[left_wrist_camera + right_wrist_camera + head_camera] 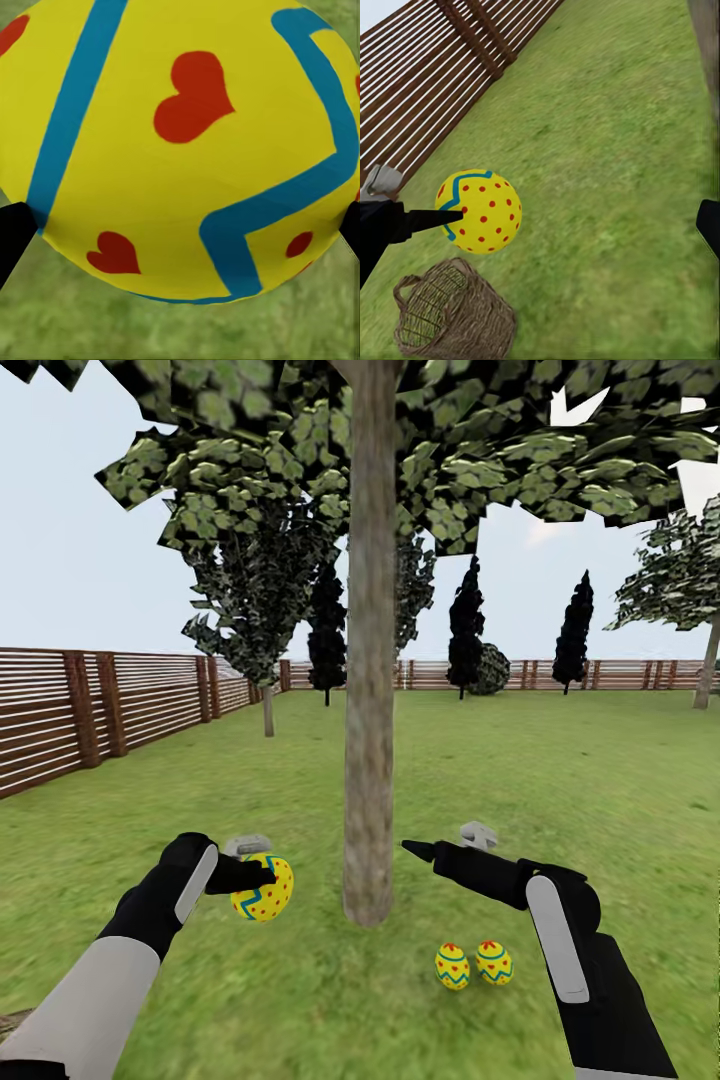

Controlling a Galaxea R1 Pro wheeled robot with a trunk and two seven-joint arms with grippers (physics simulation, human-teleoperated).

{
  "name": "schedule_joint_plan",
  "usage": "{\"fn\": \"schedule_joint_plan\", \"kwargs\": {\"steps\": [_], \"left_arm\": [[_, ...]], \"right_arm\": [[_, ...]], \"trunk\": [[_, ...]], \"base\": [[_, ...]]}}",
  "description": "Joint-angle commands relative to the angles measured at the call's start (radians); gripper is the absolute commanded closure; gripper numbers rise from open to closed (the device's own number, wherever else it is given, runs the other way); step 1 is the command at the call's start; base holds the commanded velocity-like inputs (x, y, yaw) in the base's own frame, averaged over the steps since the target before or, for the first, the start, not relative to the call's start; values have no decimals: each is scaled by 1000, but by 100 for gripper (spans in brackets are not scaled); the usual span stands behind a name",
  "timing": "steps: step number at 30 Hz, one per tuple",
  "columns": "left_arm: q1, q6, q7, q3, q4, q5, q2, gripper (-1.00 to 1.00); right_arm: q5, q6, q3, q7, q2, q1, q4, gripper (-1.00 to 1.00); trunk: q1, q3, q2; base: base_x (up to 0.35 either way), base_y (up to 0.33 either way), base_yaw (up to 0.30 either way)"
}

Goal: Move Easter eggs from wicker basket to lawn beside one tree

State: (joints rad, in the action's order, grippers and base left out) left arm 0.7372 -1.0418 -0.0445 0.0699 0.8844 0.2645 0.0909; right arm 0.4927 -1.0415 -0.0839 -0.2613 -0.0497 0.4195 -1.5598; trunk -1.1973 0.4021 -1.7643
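We find the left pincer [262, 872] closed on the third Easter egg [263, 888], holding it clear of the lawn [560, 780] just to the left of the tree trunk [369, 660]. The coming move turns on this: the ground beside the trunk lies straight below the held egg, so the left arm need only lower and let go; the right arm has no part to play. The egg's long axis appears tilted, leaning away from vertical, in the head view.

The right pincer [440, 847] stands apart and empty, to the right of the trunk. Below it, two eggs [473, 964] rest on the grass, touching or nearly so, near the trunk's foot.

The held egg, seen close [180, 150], is bright yellow with red hearts and angular blue bands; dark fingers [11, 236] press its flanks. The right wrist view shows its dotted face [480, 210] above the wicker basket [454, 315], which sits on the grass; we see no egg in it, though its interior is only partly visible.

We judge the task nearly complete.
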Motion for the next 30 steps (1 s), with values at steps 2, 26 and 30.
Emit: {"fn": "schedule_joint_plan", "kwargs": {"steps": [2, 26, 30], "left_arm": [[1, -3, -6, 2, 1, -4, 1, 100], [1, -3, 3, 21, 1, 1, 1, 100], [1, -3, 3, 21, 1, 1, 1, 100]], "right_arm": [[-8, -5, -3, -10, -1, 1, 0, -100], [-8, -5, -2, -3, -1, 1, 1, -100], [-9, -5, -2, -1, -2, 1, 1, -100]], "trunk": [[0, 5, -1], [0, 44, -1], [0, 51, -1]], "base": [[179, -289, 0], [69, -134, 0], [0, 0, 0]]}}
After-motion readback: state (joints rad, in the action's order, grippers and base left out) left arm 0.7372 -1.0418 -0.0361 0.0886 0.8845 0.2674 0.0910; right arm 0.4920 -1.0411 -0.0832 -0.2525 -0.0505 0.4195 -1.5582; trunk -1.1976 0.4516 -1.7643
